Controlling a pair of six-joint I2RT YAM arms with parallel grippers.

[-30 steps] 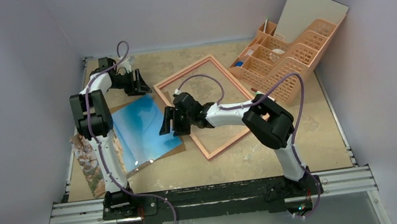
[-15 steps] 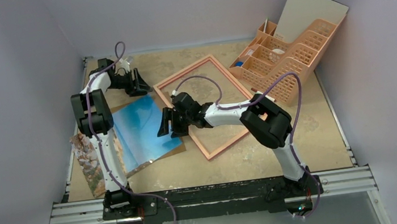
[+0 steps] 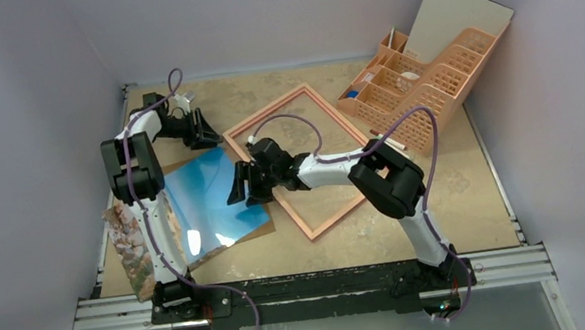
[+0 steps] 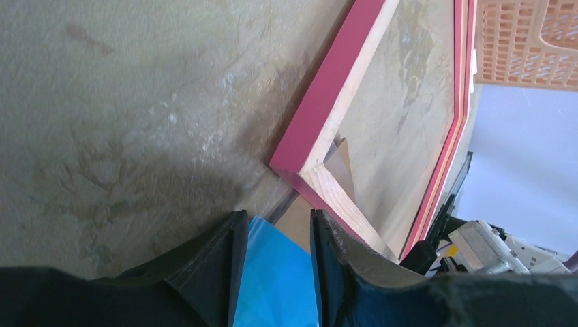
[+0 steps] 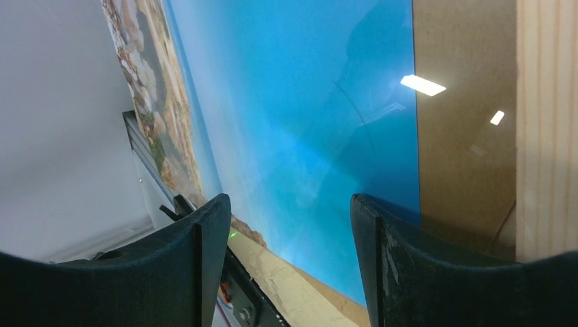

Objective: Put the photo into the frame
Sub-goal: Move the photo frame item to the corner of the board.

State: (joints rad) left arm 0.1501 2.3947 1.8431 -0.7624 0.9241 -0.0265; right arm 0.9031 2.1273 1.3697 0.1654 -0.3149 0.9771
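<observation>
The photo [image 3: 209, 196], blue sky with a rocky strip at its left end, lies on the left of the table over a brown backing board [image 5: 463, 136]. The frame [image 3: 268, 106] lies at centre, pale wood side up, pink on its outer edge [image 4: 327, 102]. My left gripper [image 3: 205, 133] sits at the photo's far corner. In the left wrist view that blue corner [image 4: 276, 286] pokes between the parted fingers of the left gripper [image 4: 278, 225], just short of the frame's corner. My right gripper [image 3: 240, 187] hangs open over the photo's right edge [image 5: 293, 102], holding nothing.
A peach plastic desk organiser [image 3: 423, 86] stands at the back right with a pale perforated board [image 3: 456, 18] leaning behind it. Grey walls close in the left, back and right sides. The frame's wooden rail [image 5: 545, 122] runs just right of the backing board.
The left gripper's fingers have narrowed around the photo's far corner. The right gripper has slid a little left over the photo, and the photo has shifted slightly toward the near left.
</observation>
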